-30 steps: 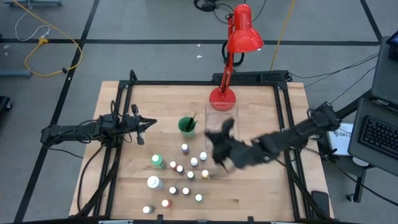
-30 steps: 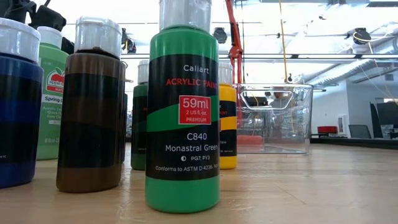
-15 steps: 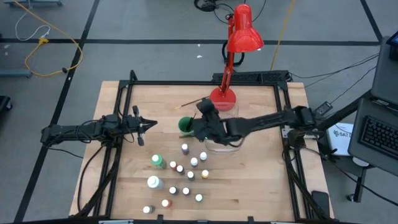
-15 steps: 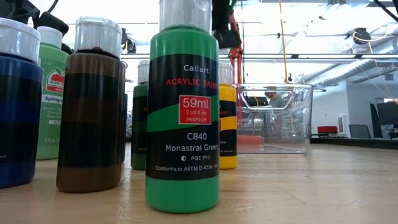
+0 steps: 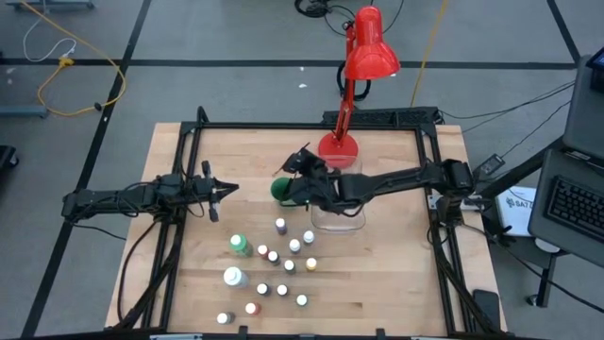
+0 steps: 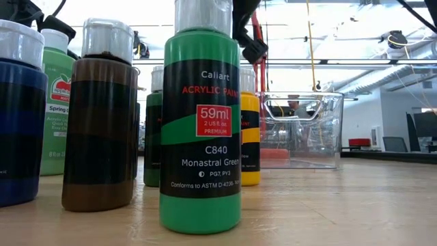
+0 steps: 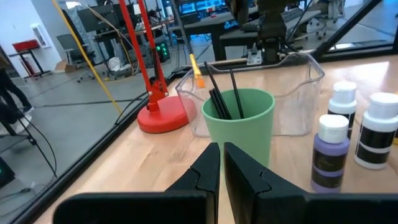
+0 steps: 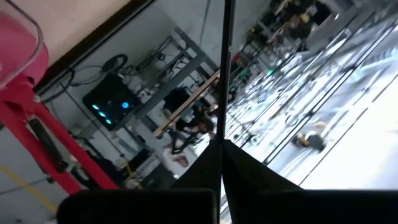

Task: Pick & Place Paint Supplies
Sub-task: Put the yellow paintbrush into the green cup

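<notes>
Brush-placing is in hand: right gripper [image 5: 304,170], pinched on a brush [image 8: 226,68] above the green cup [image 5: 282,189], must lower it in, while left gripper [image 5: 219,190] waits closed at the table's left.

Seen from directly overhead, the light wooden bench [image 5: 377,283] fills the middle of the frame, while a bench-level camera sits almost against a green acrylic paint bottle [image 6: 200,137]. Both wrist cameras look forward along their arms, and the left one shares the clear plastic rectangular bin [image 7: 298,81] with the low view.
</notes>
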Available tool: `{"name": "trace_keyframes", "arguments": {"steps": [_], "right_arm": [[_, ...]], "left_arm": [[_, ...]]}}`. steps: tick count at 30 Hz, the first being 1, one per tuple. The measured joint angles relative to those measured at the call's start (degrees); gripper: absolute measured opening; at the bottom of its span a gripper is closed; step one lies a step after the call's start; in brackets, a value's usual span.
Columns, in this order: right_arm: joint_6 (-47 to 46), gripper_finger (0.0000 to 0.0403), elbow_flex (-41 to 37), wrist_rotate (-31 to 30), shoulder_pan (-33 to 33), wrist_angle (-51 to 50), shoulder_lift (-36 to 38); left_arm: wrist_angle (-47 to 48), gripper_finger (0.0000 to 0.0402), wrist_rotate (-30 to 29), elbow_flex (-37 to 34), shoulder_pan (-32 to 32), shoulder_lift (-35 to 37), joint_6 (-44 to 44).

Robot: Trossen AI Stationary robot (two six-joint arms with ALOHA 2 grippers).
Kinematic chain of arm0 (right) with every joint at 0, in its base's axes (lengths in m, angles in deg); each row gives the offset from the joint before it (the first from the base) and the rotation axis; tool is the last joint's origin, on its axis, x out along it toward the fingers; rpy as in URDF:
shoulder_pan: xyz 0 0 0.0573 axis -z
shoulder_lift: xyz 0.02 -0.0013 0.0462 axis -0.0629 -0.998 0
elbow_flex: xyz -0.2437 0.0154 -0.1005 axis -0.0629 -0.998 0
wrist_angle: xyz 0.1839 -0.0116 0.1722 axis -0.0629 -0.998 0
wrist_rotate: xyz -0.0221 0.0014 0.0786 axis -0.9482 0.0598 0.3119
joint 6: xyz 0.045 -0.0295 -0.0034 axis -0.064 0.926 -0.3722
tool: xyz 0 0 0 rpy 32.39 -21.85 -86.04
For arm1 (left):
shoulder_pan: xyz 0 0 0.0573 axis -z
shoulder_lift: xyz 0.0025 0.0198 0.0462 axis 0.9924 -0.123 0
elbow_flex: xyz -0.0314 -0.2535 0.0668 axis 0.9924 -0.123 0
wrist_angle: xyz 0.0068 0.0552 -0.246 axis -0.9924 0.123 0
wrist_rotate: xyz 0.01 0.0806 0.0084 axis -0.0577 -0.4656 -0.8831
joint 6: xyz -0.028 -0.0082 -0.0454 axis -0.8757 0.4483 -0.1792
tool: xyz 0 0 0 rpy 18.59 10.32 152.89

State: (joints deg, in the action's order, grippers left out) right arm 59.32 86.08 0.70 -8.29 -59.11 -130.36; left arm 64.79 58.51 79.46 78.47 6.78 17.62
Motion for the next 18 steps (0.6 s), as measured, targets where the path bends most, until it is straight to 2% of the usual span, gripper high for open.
{"name": "trace_keyframes", "arguments": {"steps": [5, 12, 18], "right_arm": [[5.1, 0.0, 0.0, 0.3, -2.6, -0.1, -0.1], [4.8, 0.0, 0.0, 0.5, -4.8, -0.4, -0.1], [3.0, 0.0, -0.1, 0.6, -3.5, -2.8, -2.0]], "left_arm": [[0.0, 0.0026, 0.0, 0.0, 0.0, 0.0, 1.6], [0.0, 0.0026, -0.1, 0.0, 0.0, 0.0, 3.2], [-0.1, 0.0026, -0.1, 0.0, 0.0, 0.0, 3.3]]}}
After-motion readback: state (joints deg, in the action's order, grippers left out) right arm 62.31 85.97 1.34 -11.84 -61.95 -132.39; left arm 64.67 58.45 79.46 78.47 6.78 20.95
